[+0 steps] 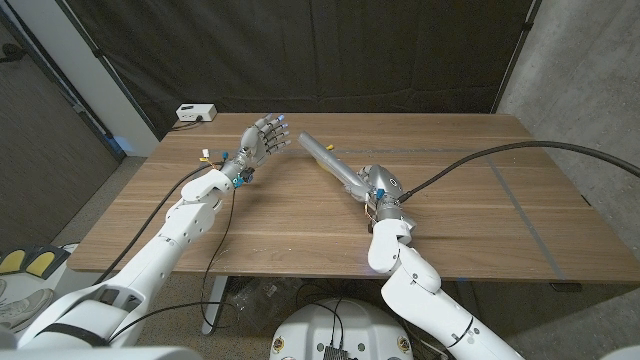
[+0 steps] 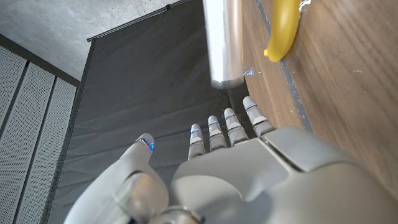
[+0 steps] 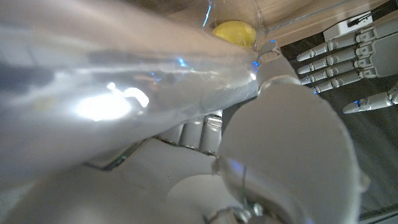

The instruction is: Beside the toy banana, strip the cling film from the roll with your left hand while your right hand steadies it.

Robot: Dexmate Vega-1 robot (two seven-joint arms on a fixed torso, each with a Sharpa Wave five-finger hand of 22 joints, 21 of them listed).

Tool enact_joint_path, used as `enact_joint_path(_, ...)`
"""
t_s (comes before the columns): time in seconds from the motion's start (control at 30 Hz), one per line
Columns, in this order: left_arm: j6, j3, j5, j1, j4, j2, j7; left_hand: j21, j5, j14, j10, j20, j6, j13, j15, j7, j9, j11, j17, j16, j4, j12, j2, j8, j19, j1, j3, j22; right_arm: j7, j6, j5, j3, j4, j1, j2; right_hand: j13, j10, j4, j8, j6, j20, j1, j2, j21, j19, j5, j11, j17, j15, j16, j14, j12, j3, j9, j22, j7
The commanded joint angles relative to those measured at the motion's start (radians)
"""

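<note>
Left hand (image 1: 262,138) raised over the far left part of the wooden surface (image 1: 480,200), fingers (image 1: 277,125) spread, holding nothing. Just right of it, the cling film roll (image 1: 325,160) angles up off the surface, free end toward the left hand, apart from it. Right hand (image 1: 378,188) grips the roll's near end. Toy banana (image 2: 283,28) lies on the surface beside the roll.

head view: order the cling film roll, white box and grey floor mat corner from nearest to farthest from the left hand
From the left hand:
1. cling film roll, just to its right, held by the right hand.
2. white box, at the table's far left edge.
3. grey floor mat corner, off the table, bottom left.
</note>
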Motion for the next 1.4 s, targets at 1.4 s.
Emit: enact_joint_path(1.4,-0.043,0.018,0.025,-0.031,0.045,-0.005,-0.005,-0.018,0.005,-0.004,-0.021,0.007,-0.047,0.002,-0.007,-0.004,0.003,-0.005,-0.004,-0.003,-0.063,-0.002,-0.063,-0.007,-0.006,0.061,-0.013,0.002,0.195,0.626,0.592,0.368,0.171,-0.109,0.236,0.026,0.190,0.000,0.011,0.150,-0.126,0.135,0.126,0.077,0.036,0.012,-0.161,0.028,-0.160,0.008,0.150,-0.007,0.019,0.013,-0.013,-0.135)
